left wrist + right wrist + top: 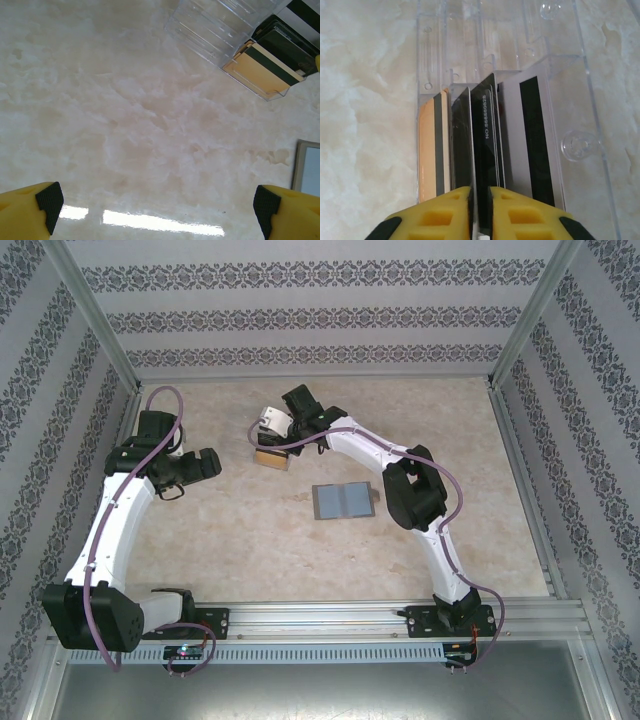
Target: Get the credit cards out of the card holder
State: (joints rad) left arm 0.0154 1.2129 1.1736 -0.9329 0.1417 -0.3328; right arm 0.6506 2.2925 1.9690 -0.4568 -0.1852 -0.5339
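One dark card point(485, 115) stands loose between our right gripper's parting fingers, its length running straight ahead into the clear box point(570, 60). The card holder point(343, 501) lies open near that box, and our left gripper point(160, 210) gapes wide.

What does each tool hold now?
The right tool holds nothing, its fingers opening around a dark card, among others in the clear box. The left tool is open, holding nothing.
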